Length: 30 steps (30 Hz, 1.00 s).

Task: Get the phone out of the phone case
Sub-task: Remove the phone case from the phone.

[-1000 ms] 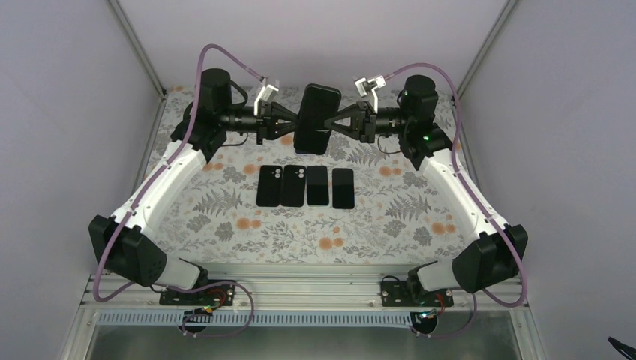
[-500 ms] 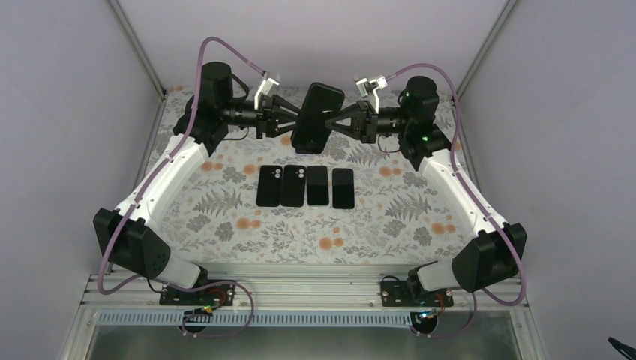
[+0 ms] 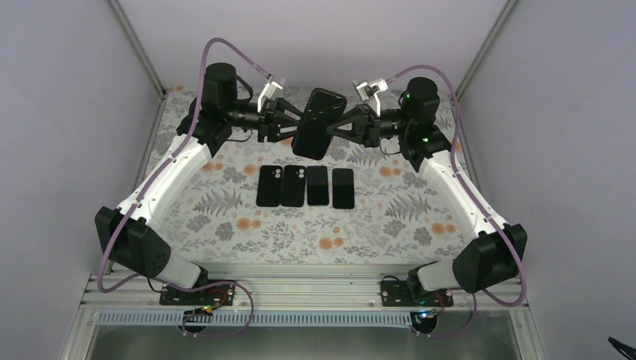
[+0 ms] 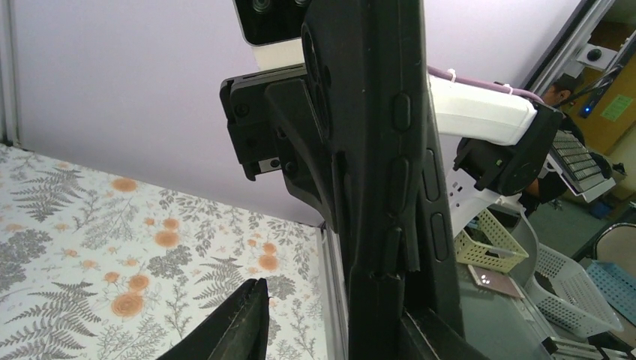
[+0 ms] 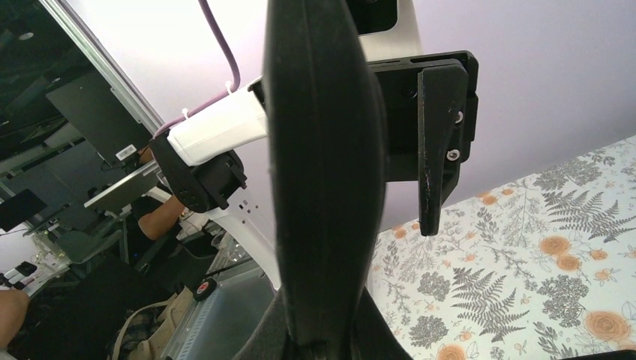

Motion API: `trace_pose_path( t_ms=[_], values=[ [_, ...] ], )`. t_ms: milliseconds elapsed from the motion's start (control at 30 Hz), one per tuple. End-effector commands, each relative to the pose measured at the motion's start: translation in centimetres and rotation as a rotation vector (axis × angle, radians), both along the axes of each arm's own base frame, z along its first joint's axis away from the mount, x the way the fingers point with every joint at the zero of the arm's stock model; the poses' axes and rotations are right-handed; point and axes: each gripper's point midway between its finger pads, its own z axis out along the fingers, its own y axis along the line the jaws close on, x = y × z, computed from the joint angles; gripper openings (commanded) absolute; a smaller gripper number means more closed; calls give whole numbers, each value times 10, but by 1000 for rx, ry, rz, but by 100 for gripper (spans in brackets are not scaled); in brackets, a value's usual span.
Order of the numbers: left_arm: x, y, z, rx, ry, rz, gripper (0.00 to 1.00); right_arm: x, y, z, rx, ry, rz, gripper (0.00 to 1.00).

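A black phone in its black case (image 3: pixel 315 124) is held in the air over the far part of the table, tilted. My right gripper (image 3: pixel 335 124) is shut on its right edge; in the right wrist view the fingers (image 5: pixel 289 330) press both sides of the cased phone (image 5: pixel 322 150). My left gripper (image 3: pixel 298 124) is at its left edge with the jaws spread. In the left wrist view one finger (image 4: pixel 244 322) stands apart from the cased phone (image 4: pixel 375 187), and the other lies against its far side. The case's lip (image 4: pixel 390 255) looks lifted off the phone's edge there.
Several black phones and cases lie in a row on the floral table: two with camera cutouts (image 3: pixel 268 186) (image 3: pixel 292 186), then two plain ones (image 3: pixel 317 185) (image 3: pixel 343 187). Purple walls and metal posts close the table at the back and sides.
The left gripper has spread its jaws and its wrist has turned. The held phone has tilted, its top leaning right. The right gripper keeps its hold.
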Motion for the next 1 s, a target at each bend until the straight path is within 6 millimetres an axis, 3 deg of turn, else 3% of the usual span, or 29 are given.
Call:
trace_pose_path(
  t_ms=[0, 200, 433, 633, 733, 867, 967],
  values=[
    [-22, -24, 13, -33, -80, -73, 38, -20, 19, -15, -28, 78, 109, 4],
    [-26, -29, 4, -19, -62, -81, 38, -16, 21, -15, -31, 83, 100, 4],
    [-20, -25, -5, -15, 1, -47, 5, 0, 22, -9, -38, 50, 22, 4],
    [-1, 3, -27, -27, 174, 39, 2, 32, 6, -6, -64, 41, -148, 32],
    [13, 18, -33, -47, 254, 104, 2, 37, 4, -7, -68, 24, -195, 53],
    [28, 28, -39, -80, 338, 160, 2, 48, 0, -7, -93, -30, -282, 66],
    [37, 35, -43, -108, 409, 192, 2, 57, -4, -9, -127, -49, -355, 69]
  ],
)
